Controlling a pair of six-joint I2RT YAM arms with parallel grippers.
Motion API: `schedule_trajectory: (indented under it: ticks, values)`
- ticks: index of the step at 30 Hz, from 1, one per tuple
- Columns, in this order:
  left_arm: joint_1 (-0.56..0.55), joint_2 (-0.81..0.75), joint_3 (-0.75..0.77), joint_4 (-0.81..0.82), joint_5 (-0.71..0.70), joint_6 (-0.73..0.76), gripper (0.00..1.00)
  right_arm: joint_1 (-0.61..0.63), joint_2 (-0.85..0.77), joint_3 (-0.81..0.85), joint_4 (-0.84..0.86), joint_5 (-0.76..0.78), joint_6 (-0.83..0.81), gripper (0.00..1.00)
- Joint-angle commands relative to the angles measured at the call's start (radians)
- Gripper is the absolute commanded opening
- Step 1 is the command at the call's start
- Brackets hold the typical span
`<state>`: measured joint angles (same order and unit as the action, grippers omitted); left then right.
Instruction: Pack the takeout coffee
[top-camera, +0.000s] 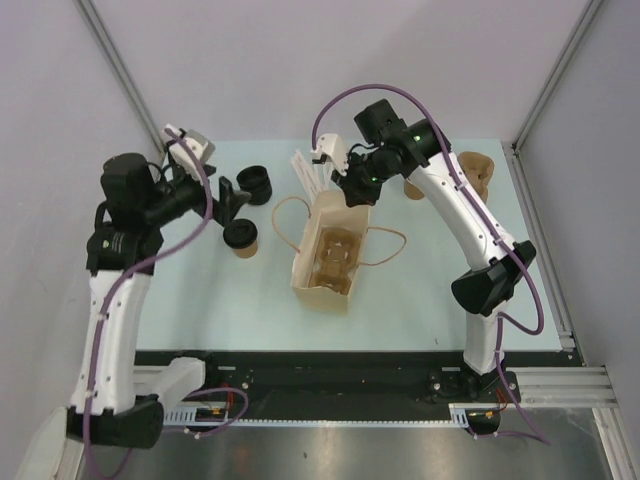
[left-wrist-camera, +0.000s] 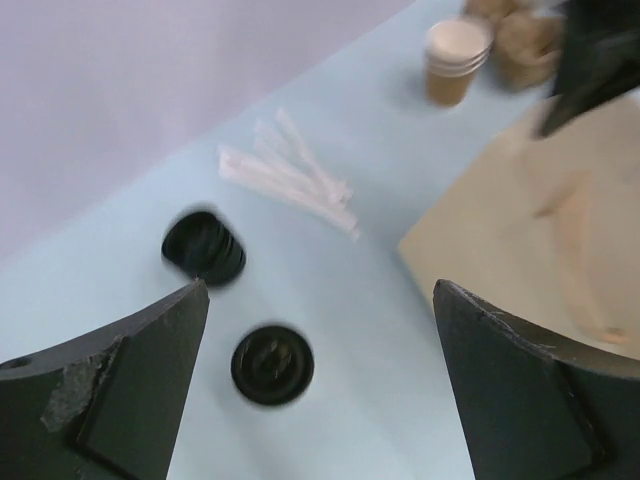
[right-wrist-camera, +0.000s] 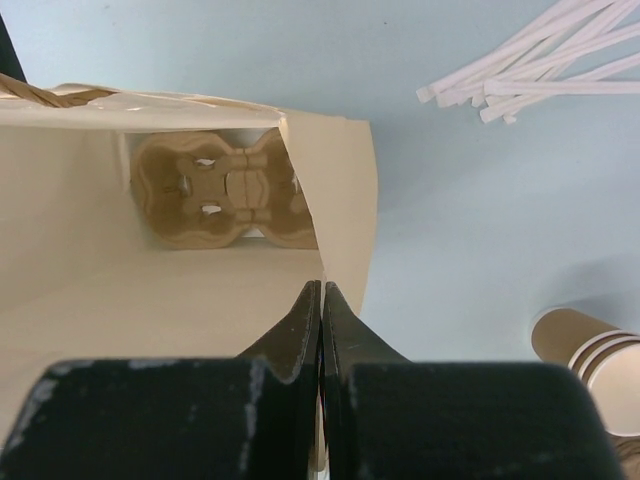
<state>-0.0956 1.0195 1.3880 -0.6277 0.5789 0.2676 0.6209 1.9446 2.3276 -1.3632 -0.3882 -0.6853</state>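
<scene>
The takeout coffee (top-camera: 241, 238), a short tan cup with a black lid, stands upright on the table left of the paper bag (top-camera: 328, 250). From the left wrist, its lid (left-wrist-camera: 272, 364) shows below and between the wide-apart fingers. My left gripper (top-camera: 235, 203) (left-wrist-camera: 320, 290) moves open well above it, holding nothing. The bag stands open with a pulp cup carrier (right-wrist-camera: 220, 190) on its bottom. My right gripper (top-camera: 346, 180) (right-wrist-camera: 322, 287) is shut on the bag's far rim (right-wrist-camera: 345, 210).
A stack of loose black lids (top-camera: 255, 183) (left-wrist-camera: 204, 247) sits behind the coffee. Wrapped straws (top-camera: 308, 170) (left-wrist-camera: 290, 175) (right-wrist-camera: 530, 70) lie behind the bag. Stacked lidless cups (top-camera: 413, 187) (left-wrist-camera: 455, 60) (right-wrist-camera: 590, 360) and spare carriers (top-camera: 478, 172) are at the back right.
</scene>
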Motion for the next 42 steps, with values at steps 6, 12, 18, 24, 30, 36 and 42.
schedule_trajectory:
  ticks: [6, 12, 18, 24, 30, 36, 42]
  values:
    - [0.163, 0.313, -0.110, -0.156, -0.264, -0.260, 1.00, 0.003, -0.009, -0.017, -0.086, 0.003, 0.033, 0.00]
    - [0.163, 0.395, -0.169, -0.063, -0.290, -0.323, 0.99, 0.005, 0.004, -0.025, -0.070, 0.002, 0.056, 0.00]
    - [0.162, 0.482, -0.162, -0.063, -0.291, -0.309, 0.99, 0.005, 0.017, -0.027, -0.057, 0.002, 0.064, 0.00]
    - [0.157, 0.510, -0.162, -0.049, -0.248, -0.307, 1.00, 0.003, 0.022, -0.025, -0.054, 0.002, 0.070, 0.00]
    - [0.149, 0.518, -0.164, -0.038, -0.218, -0.301, 0.99, 0.003, 0.028, -0.024, -0.053, 0.003, 0.073, 0.00]
    - [0.139, 0.541, -0.159, -0.026, -0.229, -0.301, 1.00, 0.002, 0.031, -0.024, -0.053, 0.003, 0.076, 0.00]
    - [0.129, 0.564, -0.156, -0.020, -0.251, -0.300, 0.99, 0.002, 0.033, -0.022, -0.053, 0.002, 0.075, 0.00]
